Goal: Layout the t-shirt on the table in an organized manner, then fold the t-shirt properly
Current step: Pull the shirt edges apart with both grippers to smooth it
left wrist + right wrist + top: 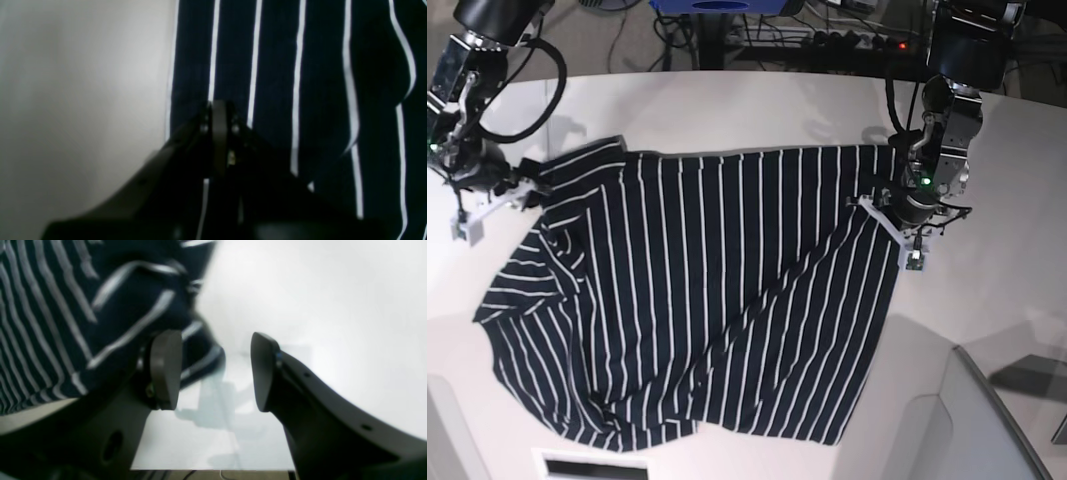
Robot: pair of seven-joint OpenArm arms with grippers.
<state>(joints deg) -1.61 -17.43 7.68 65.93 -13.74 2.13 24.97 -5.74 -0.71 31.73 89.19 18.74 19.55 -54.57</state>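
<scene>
Base view: the t-shirt, dark navy with thin white stripes, lies spread over the middle of the white worktop, stripes running mostly near to far. Its far edge is roughly straight between the two arms; the near hem is rumpled, with a fold bunched at the near left. A diagonal crease runs from the far right corner toward the near left. Left tool sits at the shirt's far right corner, at the cloth's right edge. Left wrist view: left tool has its jaws pressed together with no gap, tip over striped fabric just inside the shirt's edge, bare worktop beside it; whether a layer of cloth is pinched between the jaws I cannot tell. Right tool stands at the shirt's far left corner, beside the sleeve. Right wrist view: right tool has its jaws spread apart with a striped fold of the shirt reaching into the gap between them; one finger stands against the bunched fabric, the other over bare worktop. Focus is soft in both wrist views.
</scene>
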